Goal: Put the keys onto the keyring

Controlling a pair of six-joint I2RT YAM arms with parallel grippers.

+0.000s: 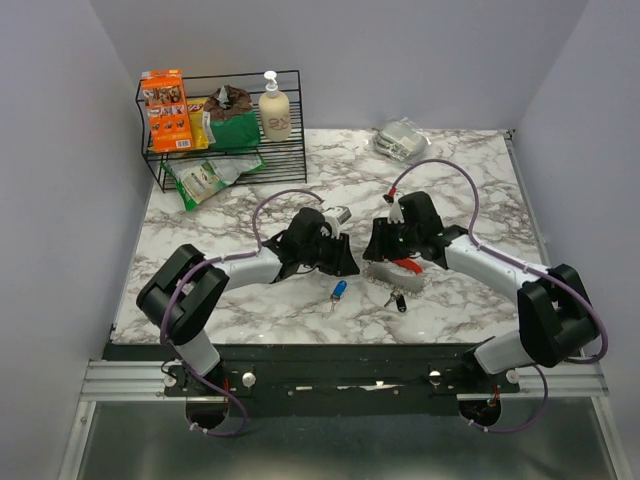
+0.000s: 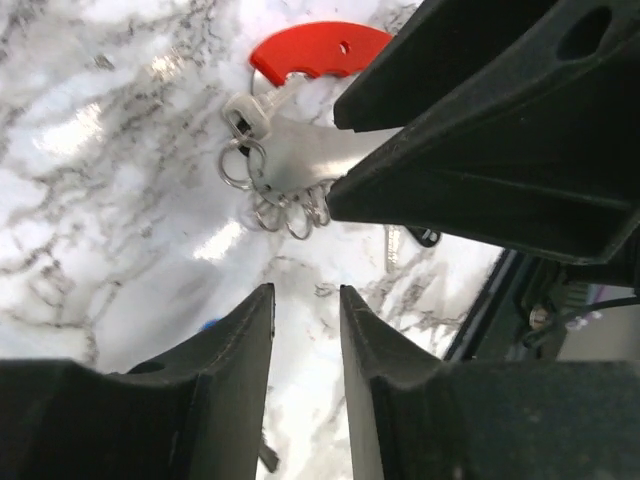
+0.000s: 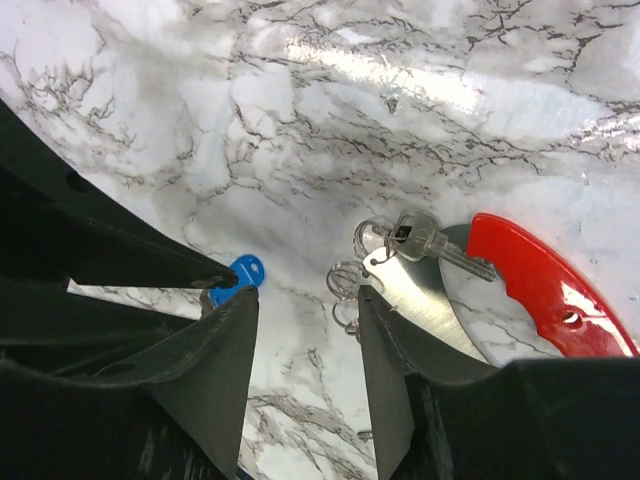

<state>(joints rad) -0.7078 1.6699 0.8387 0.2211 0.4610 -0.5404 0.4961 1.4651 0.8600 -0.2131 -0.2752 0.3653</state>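
— Black fingers of the left claw (image 2: 305, 292) are filling the bottom of the left wrist view. How are they standing?
— They are sitting slightly apart, gripping nothing, with only marbled worktop (image 2: 120, 200) showing through the gap.
— And the loose key?
— One blue-headed key (image 1: 339, 290) is lying on the worktop, just nearer the bases than the left claw's fingers. In the right wrist view only its blue head is peeking out beside a finger; the blade is staying hidden.
— Where is the keyring (image 3: 420, 290) lying?
— Just beyond the left claw's tips, right at the right claw (image 3: 307, 295). Its small rings are bunching beside one finger, its silver plate is running under that finger, and the red clip (image 3: 540, 280) is curving away, partly covered.
— Is the right claw gripping it?
— Its fingers are standing apart; whether one is touching the plate, I cannot tell. One silver key (image 3: 425, 240) is lying across the plate, and a dark-headed key (image 1: 397, 298) is lying nearby, too small to make out.
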